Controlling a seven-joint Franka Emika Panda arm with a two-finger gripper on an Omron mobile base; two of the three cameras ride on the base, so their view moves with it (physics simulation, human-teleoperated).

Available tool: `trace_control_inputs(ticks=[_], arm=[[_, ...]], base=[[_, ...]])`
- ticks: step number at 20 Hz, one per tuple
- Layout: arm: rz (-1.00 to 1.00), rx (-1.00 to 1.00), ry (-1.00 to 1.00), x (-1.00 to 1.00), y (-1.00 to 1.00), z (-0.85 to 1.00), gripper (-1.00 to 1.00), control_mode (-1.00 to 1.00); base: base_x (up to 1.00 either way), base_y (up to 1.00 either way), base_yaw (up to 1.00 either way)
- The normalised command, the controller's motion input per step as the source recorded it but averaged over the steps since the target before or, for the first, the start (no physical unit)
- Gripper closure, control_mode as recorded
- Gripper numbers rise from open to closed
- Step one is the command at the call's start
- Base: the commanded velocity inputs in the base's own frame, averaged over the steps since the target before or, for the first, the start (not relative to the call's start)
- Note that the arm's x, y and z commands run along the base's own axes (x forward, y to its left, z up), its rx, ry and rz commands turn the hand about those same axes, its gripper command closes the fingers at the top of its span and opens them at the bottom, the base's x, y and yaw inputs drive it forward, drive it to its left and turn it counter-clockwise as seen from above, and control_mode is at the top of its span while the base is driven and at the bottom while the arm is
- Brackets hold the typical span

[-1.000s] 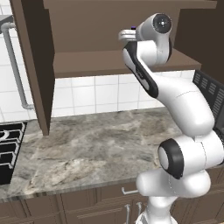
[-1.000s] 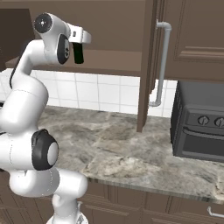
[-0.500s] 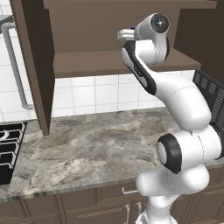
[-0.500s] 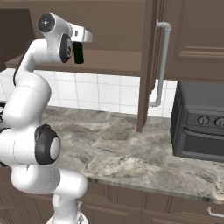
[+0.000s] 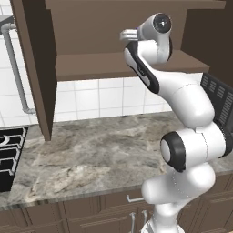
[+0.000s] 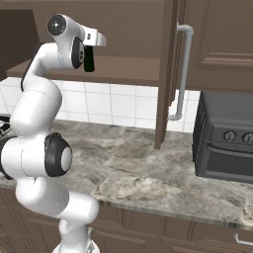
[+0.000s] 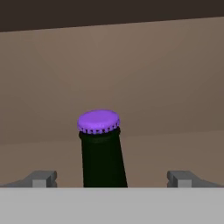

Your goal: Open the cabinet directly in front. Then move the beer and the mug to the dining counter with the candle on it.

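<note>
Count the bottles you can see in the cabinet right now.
1. The bottle stands upright inside the cabinet, between the open gripper's fingertips. Others may be hidden behind the arm.

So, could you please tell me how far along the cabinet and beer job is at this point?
Done: the cabinet stands open, doors swung out. In hand: the gripper is lined up on the beer inside, jaws open either side of its neck, not yet closed. Left: grasping it, carrying it to the dining counter, then doing the same for the mug.
</note>
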Motion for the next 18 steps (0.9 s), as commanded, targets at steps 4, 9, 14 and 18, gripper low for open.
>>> trace_control_inputs(ticks=[4,9,14,18], arm=[[0.00,0.00,0.00,0.22,0.03,0.00,-1.00,-1.00],[0.00,0.00,0.00,0.20,0.04,0.00,-1.00,-1.00],[0.00,0.00,0.00,0.17,0.05,0.00,-1.00,-1.00],[0.00,0.00,0.00,0.04,0.03,0.00,1.00,-1.00]], base=[[0.00,0.00,0.00],[0.00,0.00,0.00],[0.00,0.00,0.00],[0.00,0.00,0.00]])
